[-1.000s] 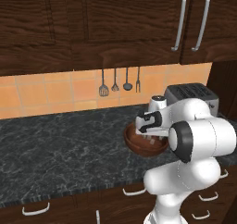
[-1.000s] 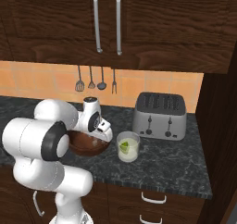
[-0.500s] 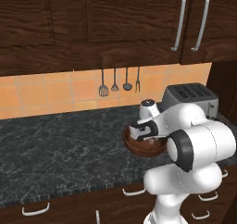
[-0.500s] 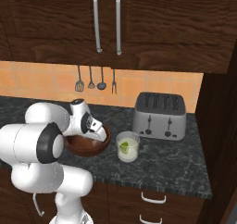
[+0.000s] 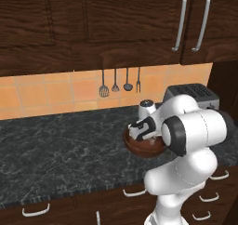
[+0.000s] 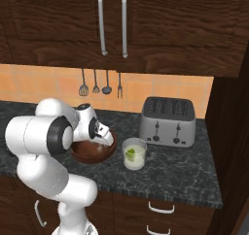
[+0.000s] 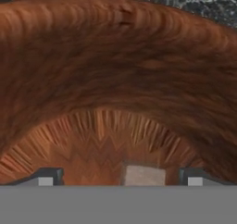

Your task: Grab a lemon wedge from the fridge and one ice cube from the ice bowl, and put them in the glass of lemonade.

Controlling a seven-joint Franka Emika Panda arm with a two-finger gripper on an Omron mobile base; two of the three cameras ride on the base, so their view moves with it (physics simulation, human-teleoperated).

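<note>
A: Two task things side by side on the dark marbled table (image 6: 185, 173): ice bowl (image 6: 92, 152), reddish-brown and glossy, just left of glass of lemonade (image 6: 134, 153) as seen from the right base camera. Silver toaster (image 6: 168, 121) behind the glass, near but apart.

B: Largest first, then. Bowl: wide, shallow, probably stiff and heavy enough to stay put under a light nudge. Slick-looking inner wall, ribbed toward the bottom in the hand view (image 7: 106, 79).

A: Glass next. Short, clear, pale liquid, with a yellow-green lemon wedge (image 6: 130, 155) already floating inside by the look of it. Likely fragile and easy to tip; best left untouched, approached from above only.

B: Claw (image 7: 120, 177) state?

A: Spread wide, nothing between the tips. Dipped inside the bowl, pointing at its floor. Both dark fingertips (image 7: 48, 177) showing at the lower edge of the hand view.

B: And the smallest thing?

A: One ice cube (image 7: 144, 175), pale grey-white block, resting on the bowl's floor, lying between the two tips but nearer the right-hand one. Probably hard, light, wet and slippery; apt to squirt out sideways if pinched off-centre.

B: Hold?

A: Across two opposite flat faces, tips square to them, centred over the cube before closing. Gentle squeeze. Corner grip judged risky.
</note>
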